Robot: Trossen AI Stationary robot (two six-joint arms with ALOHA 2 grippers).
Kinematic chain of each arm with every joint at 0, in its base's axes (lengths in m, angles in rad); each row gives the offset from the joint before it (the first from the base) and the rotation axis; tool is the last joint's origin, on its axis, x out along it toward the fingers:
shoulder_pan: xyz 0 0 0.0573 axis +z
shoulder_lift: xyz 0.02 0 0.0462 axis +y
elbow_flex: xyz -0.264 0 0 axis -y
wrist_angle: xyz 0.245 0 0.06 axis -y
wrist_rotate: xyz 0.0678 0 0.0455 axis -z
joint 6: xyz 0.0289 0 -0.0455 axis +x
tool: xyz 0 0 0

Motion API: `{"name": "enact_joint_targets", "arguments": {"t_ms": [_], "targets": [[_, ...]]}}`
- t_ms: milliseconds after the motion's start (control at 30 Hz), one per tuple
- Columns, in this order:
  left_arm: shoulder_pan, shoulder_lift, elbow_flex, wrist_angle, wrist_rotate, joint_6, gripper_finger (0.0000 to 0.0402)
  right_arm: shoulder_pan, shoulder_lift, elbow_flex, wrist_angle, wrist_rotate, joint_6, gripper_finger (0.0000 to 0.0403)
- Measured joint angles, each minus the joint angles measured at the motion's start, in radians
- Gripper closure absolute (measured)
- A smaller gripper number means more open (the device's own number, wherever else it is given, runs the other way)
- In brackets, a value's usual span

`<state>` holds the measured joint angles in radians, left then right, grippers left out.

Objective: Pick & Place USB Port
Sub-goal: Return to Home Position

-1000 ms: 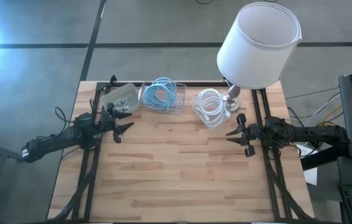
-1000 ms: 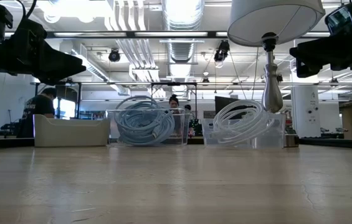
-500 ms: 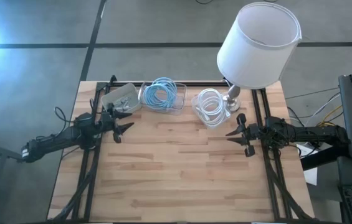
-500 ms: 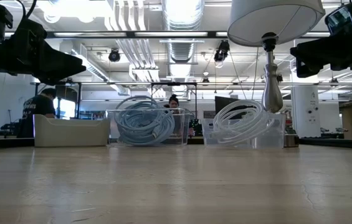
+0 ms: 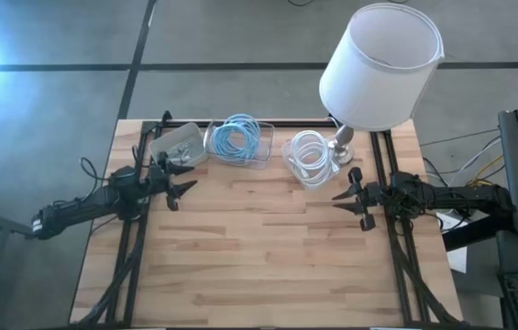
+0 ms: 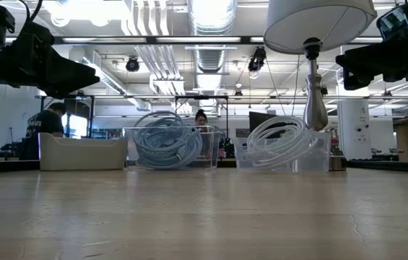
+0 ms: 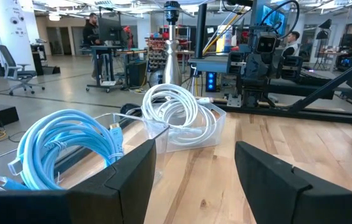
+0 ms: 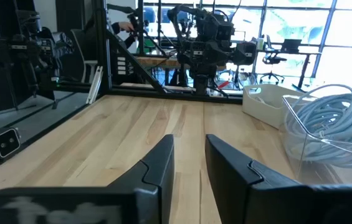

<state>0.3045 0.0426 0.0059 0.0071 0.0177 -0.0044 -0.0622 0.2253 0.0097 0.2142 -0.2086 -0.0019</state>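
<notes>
High view shows the left end effector (image 5: 183,186) over the left edge of the surface (image 5: 268,257), its dark angular fingers spread wide and empty. The right end effector (image 5: 341,197) sits over the right side, its fingers parted by a narrow gap with nothing between them. Three containers stand in a row along the far edge. An opaque white bin (image 6: 81,154) with rounded corners is at the left; I cannot make out its contents. A thin-walled clear bin (image 6: 208,152) in the middle holds the light blue cable (image 7: 57,134), wound in a loose glossy coil. A second clear bin (image 6: 320,160) holds the white cable (image 6: 279,141), coiled the same way. Just beside that bin rises a lamp (image 5: 382,64) with a smooth white drum shade on a shiny metal stem. The boards of the surface are pale, jointed wood with visible grain. Around it lies a grey concrete floor (image 5: 48,101), and the low view shows ceiling ducts, strip lights and a person (image 6: 48,121) far behind.
</notes>
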Motion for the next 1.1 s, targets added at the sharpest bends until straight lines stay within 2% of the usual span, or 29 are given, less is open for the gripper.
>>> {"name": "enact_joint_targets", "arguments": {"t_ms": [233,667,1100], "targets": [[0.000,0.000,0.000,0.000,0.000,0.000,0.0178,0.000,0.000,0.000,0.000,0.000,0.001,0.0313],[0.000,0.000,0.000,0.000,0.000,0.000,0.0178,0.000,0.000,0.000,0.000,0.000,0.000,0.0335],[0.000,0.000,0.000,0.000,0.000,0.000,0.0178,0.000,0.000,0.000,0.000,0.000,-0.001,0.0317]]}}
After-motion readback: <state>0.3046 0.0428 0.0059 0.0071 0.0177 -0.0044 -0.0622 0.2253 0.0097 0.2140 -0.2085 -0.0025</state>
